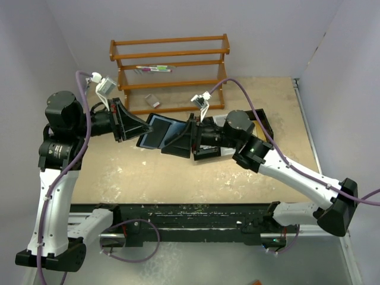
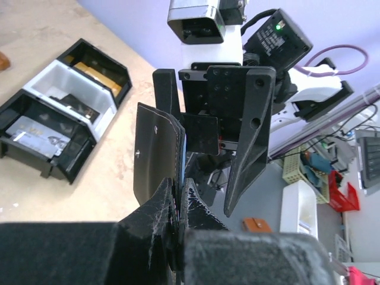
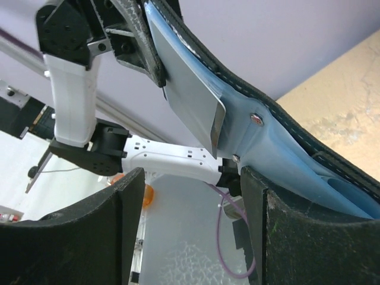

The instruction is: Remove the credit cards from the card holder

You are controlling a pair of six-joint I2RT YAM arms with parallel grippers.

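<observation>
The card holder (image 1: 157, 133) hangs spread open above the table, black outside with blue-grey lining (image 3: 309, 157). My left gripper (image 1: 146, 127) is shut on its left edge; in the left wrist view the jaws (image 2: 178, 191) pinch the black flap (image 2: 155, 151). My right gripper (image 1: 171, 145) stands open at the holder's right half. Its fingers (image 3: 122, 196) straddle the space under a hanging inner pocket (image 3: 187, 89), and the right one sits close to the lining. Nothing is between them. No credit cards show in the holder.
A black-and-white three-compartment tray (image 2: 44, 169) lies on the table under the right arm, with a tan flat piece (image 2: 101, 72) in its end compartment. A wooden rack (image 1: 169, 41) with pens stands at the back, a small grey-white block (image 1: 152, 101) on its lower shelf.
</observation>
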